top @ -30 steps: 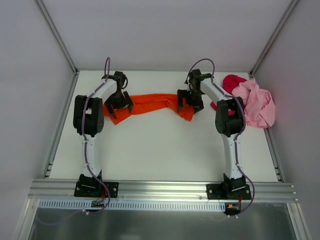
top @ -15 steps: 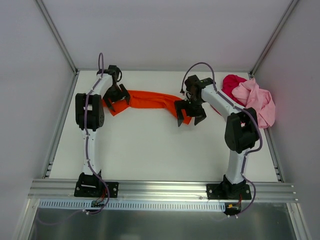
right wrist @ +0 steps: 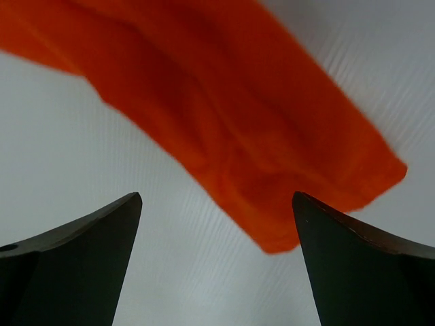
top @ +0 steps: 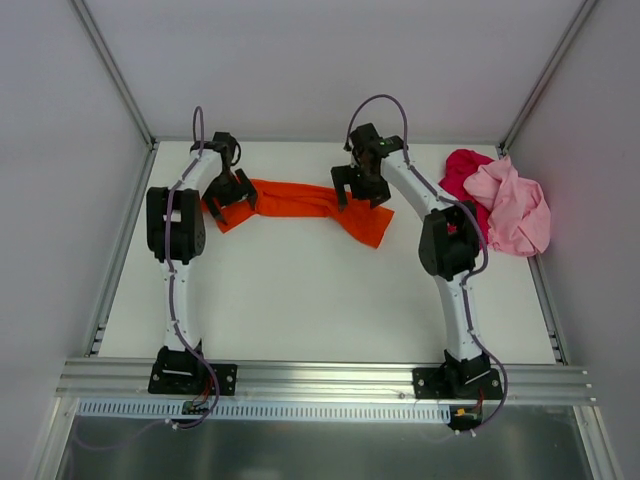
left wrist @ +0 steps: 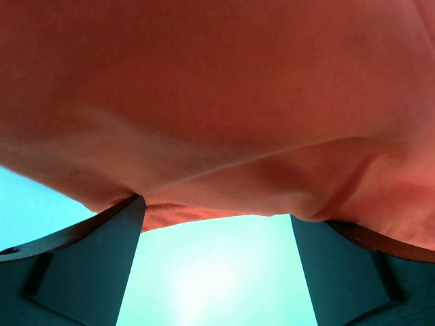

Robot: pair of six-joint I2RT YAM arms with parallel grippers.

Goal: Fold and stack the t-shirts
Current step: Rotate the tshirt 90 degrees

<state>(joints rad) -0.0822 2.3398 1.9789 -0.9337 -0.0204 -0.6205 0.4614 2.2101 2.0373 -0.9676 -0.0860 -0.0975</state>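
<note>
Looking down from the top camera, I see the orange t-shirt [top: 300, 203] lying as a long rumpled band across the upper middle of the white table [top: 300, 300], with its right end sagging toward the centre of the frame. My left gripper [top: 228, 197] sits at the band's left end with its jaws spread wide. In the left wrist view, orange cloth fills the whole upper part of the picture and comes right down to the tips of the dark fingers [left wrist: 88, 258], but nothing is pinched between them. My right gripper [top: 360, 185] hangs over the upper edge of the shirt, right of the middle, and it too is fully spread. In its wrist view, the fingers [right wrist: 367, 265] stand well apart at the bottom of the frame, and the shirt's end runs diagonally across bare table above them (a little blurred, so I can't judge how high the gripper is). At the right edge of the top view, the pink t-shirt [top: 515, 210] lies in a crumpled heap. The red t-shirt [top: 462, 165] is bunched against its upper left side, touching it. Both lie apart from the orange one.
</note>
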